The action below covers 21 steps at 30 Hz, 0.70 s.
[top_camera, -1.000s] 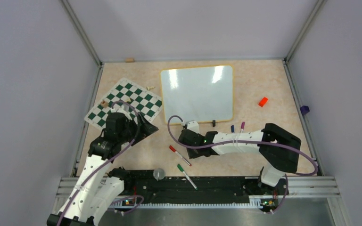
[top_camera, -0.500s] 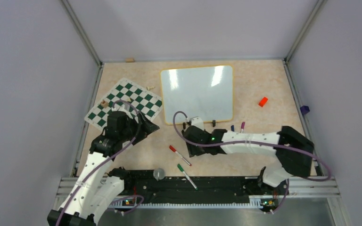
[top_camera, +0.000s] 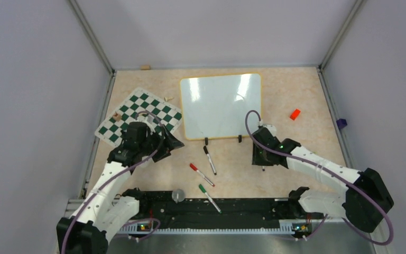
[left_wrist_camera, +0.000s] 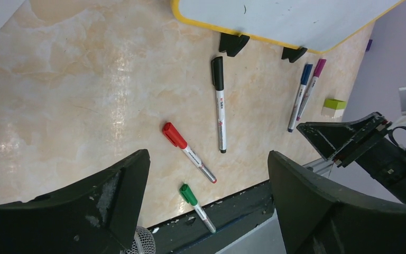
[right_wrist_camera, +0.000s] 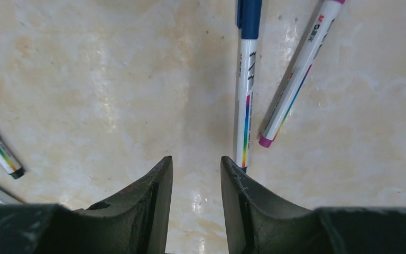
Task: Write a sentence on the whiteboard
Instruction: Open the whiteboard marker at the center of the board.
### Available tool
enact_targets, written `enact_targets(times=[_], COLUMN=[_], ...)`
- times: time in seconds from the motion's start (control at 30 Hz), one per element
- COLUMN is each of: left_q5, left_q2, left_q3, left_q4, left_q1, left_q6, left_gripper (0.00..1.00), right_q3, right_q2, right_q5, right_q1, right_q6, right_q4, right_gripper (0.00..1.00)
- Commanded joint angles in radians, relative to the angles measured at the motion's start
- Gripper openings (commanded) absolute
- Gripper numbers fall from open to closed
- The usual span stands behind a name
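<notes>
Enclosure: plain grey walls L, R and back, alu posts in the far corners. The tabletop [top_camera: 296, 84] is beige, marbled and glossy, with glare streaks near centre. A black base rail [top_camera: 243, 209] runs along the near edge.

The whiteboard [top_camera: 221, 106] lies flat at far centre, yellow rim, 2 black clips [top_camera: 206, 141] on its near edge. 2 light reflections on it, plus 1 short dark stroke towards its R side. The chess mat [top_camera: 140, 116] lies just L of it, skewed. A red block [top_camera: 295, 114] sits R of the board, a purple item [top_camera: 341, 124] at the R wall, a wood piece [top_camera: 146, 67] at the back wall.

Loose btwn board and rail: black marker [top_camera: 210, 160], red marker [top_camera: 201, 174], green marker [top_camera: 209, 197] with its end reaching the rail. Blue marker [right_wrist_camera: 247, 90] and pink marker [right_wrist_camera: 296, 79] lie side by side further R.

Arms: left end effector [left_wrist_camera: 209, 156] by the mat's near edge, jaws spread wide, nothing in them. Right end effector [right_wrist_camera: 195, 161] low over bare tabletop, jaws a narrow gap apart, empty, blue marker's tip just beside its R finger
</notes>
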Motion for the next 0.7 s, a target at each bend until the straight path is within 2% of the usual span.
enact_targets(times=[0.0, 0.27, 0.47, 0.67], left_q5=[0.028, 0.016, 0.004, -0.009], left_q2=[0.022, 0.027, 0.018, 0.014], left_q3=[0.038, 0.057, 0.058, 0.055], left_q4=[0.059, 0.049, 0.028, 0.032], left_q1=[-0.003, -0.003, -0.003, -0.003], left_q6=[0.038, 0.052, 0.060, 0.061], left_gripper=[0.87, 0.87, 0.87, 0.87], right_q3=[-0.010, -0.018, -0.019, -0.029], right_q2=[0.060, 0.066, 0.089, 0.151], right_q5=[-0.012, 0.032, 0.004, -0.013], right_q1=[-0.010, -0.029, -0.114, -0.124], right_q6=[-0.009, -0.017, -0.033, -0.058], right_q4=[-0.017, -0.015, -0.001, 0.042], right_gripper=[0.37, 0.38, 0.37, 0.37])
